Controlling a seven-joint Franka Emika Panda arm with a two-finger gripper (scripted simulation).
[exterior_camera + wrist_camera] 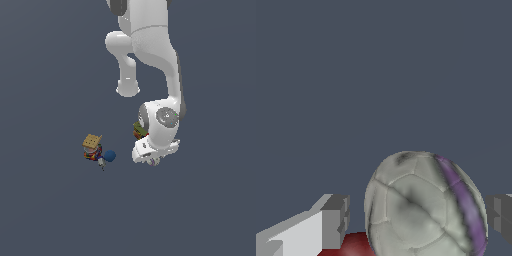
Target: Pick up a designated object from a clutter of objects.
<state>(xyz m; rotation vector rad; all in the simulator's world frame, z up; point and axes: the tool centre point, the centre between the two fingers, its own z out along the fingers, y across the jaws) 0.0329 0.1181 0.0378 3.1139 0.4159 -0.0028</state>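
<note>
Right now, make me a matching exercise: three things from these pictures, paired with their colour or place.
Things:
1. ball between the gripper fingers
2. ball beside the block
3. block

Descriptions:
A. blue
B. tan top, multicoloured sides
C. whitish-grey with a purple stripe

Pairs: 1-C, 2-A, 3-B. The whitish-grey ball appears most clearly in the wrist view.

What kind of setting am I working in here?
Most likely a simulated test scene: a flat, featureless grey floor, a smooth-rendered white arm, and small toy clutter such as a tan-topped block and blue ball.
</note>
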